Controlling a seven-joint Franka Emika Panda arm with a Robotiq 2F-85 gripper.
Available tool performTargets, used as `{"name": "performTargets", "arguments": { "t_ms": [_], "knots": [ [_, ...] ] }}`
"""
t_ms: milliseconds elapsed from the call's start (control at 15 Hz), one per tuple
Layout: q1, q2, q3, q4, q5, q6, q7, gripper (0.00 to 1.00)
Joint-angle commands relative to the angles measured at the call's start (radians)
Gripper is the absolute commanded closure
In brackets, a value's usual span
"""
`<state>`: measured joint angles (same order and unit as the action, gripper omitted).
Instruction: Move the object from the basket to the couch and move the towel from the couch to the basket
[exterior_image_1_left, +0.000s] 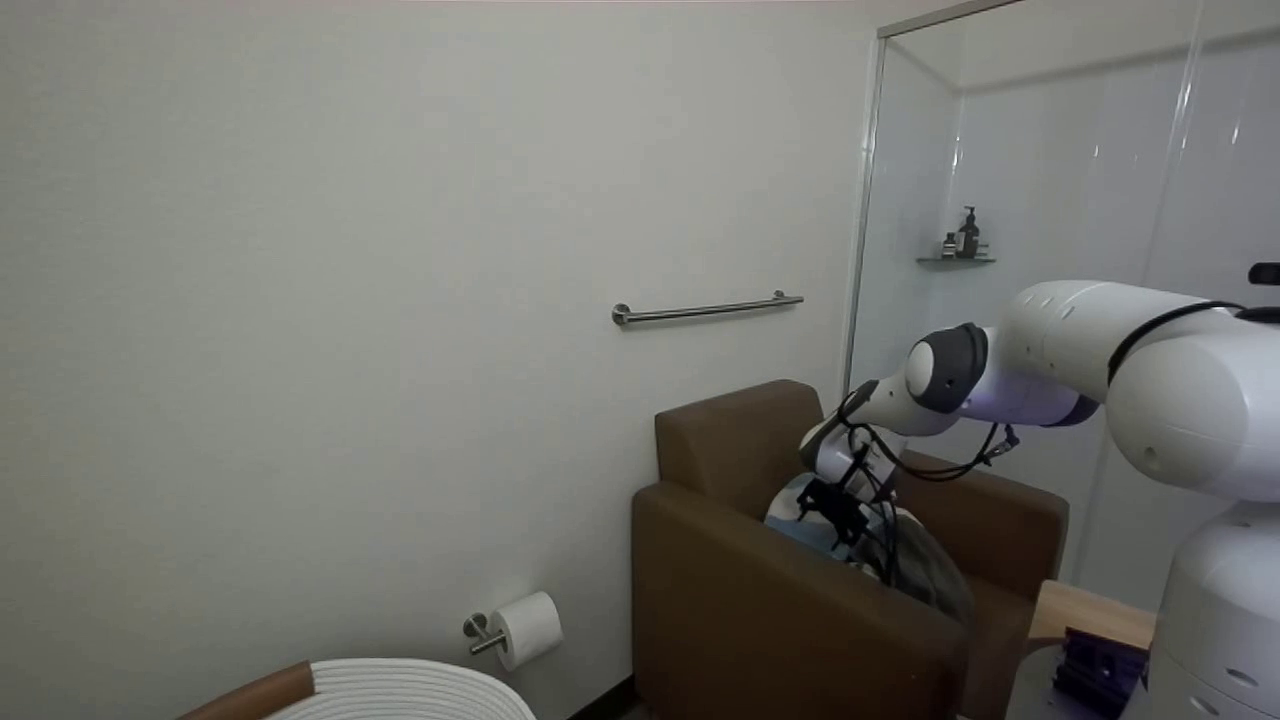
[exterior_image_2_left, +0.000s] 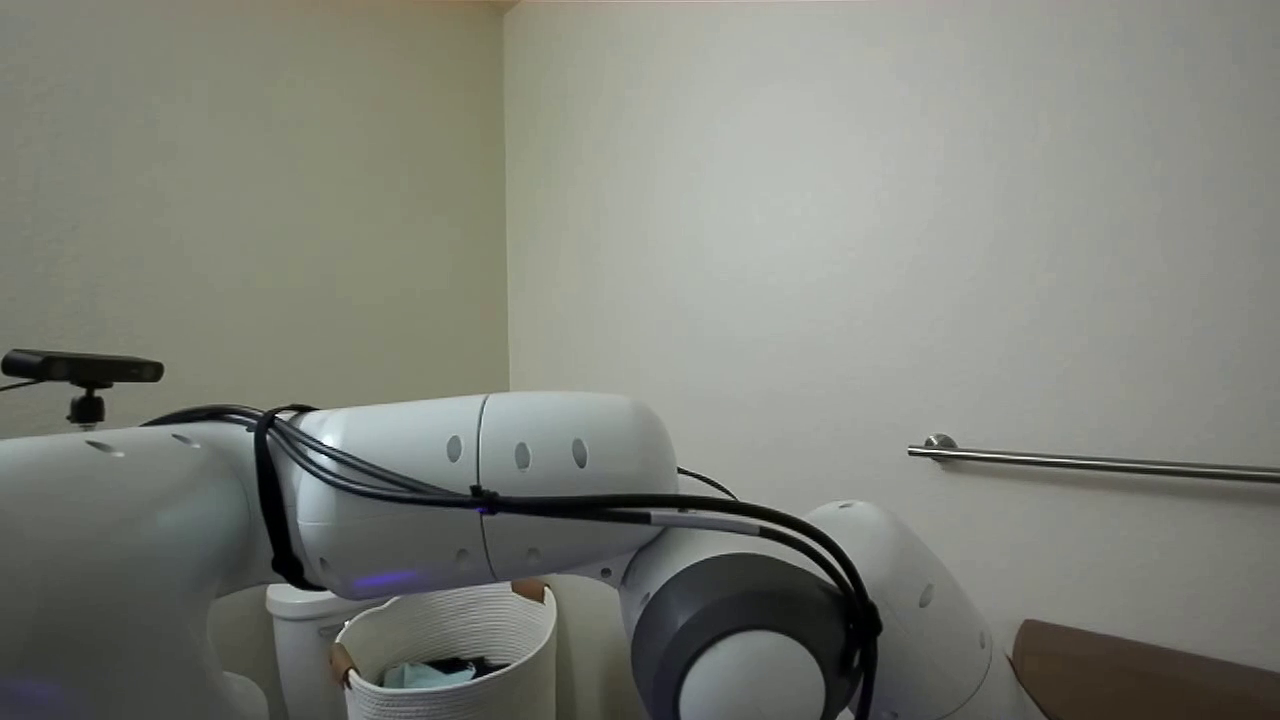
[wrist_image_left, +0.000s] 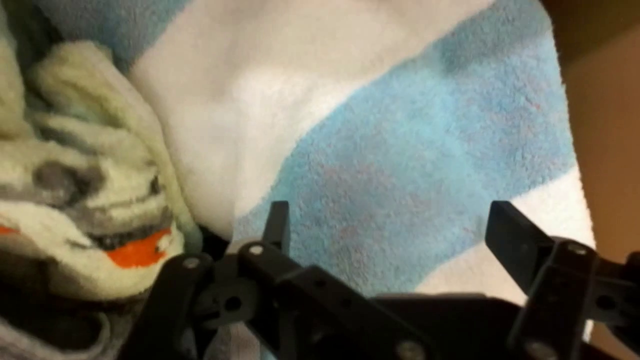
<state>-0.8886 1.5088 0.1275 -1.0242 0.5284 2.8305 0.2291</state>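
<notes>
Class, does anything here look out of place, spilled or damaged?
The brown armchair looks odd near a shower, being living-room furniture; on it, the grey-green fabric lies rumpled next to the blue-white towel. No spill or damage shows.

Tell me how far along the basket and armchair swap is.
Looks done: the grey and pale green fabric item lies in the brown armchair, beside the blue and white towel. In progress: the hand is open over the towel, apparently ready to grip; whether it touches isn't clear. Left: close on the towel, which lies in the armchair, and carry it to the white rope basket.
</notes>
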Motion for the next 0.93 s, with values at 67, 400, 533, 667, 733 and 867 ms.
{"name": "performTargets", "arguments": {
  "t_ms": [67, 400, 533, 667, 733, 867],
  "knots": [
    [-0.016, 0.001, 0.044, -0.084, 0.007, 0.013, -0.068, 0.00],
    [-0.013, 0.002, 0.038, -0.135, 0.009, 0.041, -0.076, 0.00],
    [-0.021, 0.002, 0.031, -0.139, 0.004, 0.046, -0.080, 0.00],
    [-0.014, 0.002, 0.012, -0.142, -0.002, 0.044, -0.065, 0.00],
    [-0.007, 0.002, 0.001, -0.145, -0.001, 0.053, -0.054, 0.00],
    [-0.005, 0.002, -0.011, -0.147, -0.006, 0.055, -0.056, 0.27]
  ]
}}
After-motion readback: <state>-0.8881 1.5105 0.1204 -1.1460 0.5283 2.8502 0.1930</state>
